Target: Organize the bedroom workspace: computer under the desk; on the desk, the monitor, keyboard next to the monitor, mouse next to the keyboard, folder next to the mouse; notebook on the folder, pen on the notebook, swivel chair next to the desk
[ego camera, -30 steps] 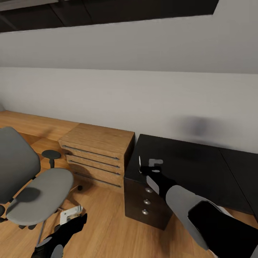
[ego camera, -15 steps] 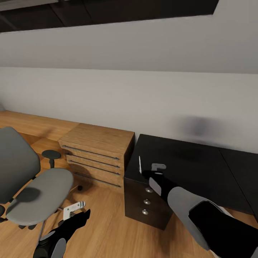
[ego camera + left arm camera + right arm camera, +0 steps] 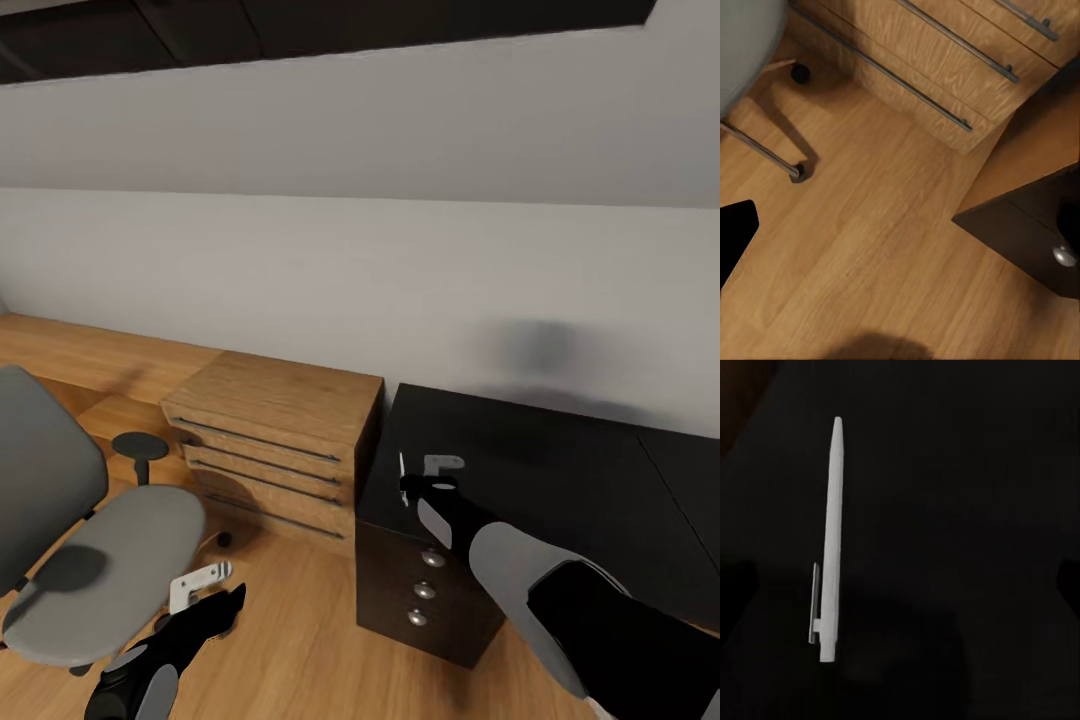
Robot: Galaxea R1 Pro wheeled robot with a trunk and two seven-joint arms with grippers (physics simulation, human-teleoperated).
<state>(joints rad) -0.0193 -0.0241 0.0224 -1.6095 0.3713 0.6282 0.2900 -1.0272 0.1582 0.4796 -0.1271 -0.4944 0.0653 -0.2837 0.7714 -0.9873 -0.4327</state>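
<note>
A white pen lies flat on the glossy black top of the desk, near its left front corner. My right gripper hovers just above it, open, and the pen sits loose between the spread fingers. The grey swivel chair stands on the oak floor to the left, its seat bare. My left gripper hangs low beside the chair's front edge, open and holding nothing. The folder, notebook, keyboard, mouse, monitor and computer are out of view.
A light oak dresser with long bar handles stands against the desk's left end. The desk's dark drawers with silver knobs face me. A sloped pale grey wall rises behind. Oak floor lies between chair, dresser and desk.
The camera has shifted, sliding the scene a little right and down. My right gripper has dropped slightly closer to the desk top by the pen. The left gripper edged up and right.
</note>
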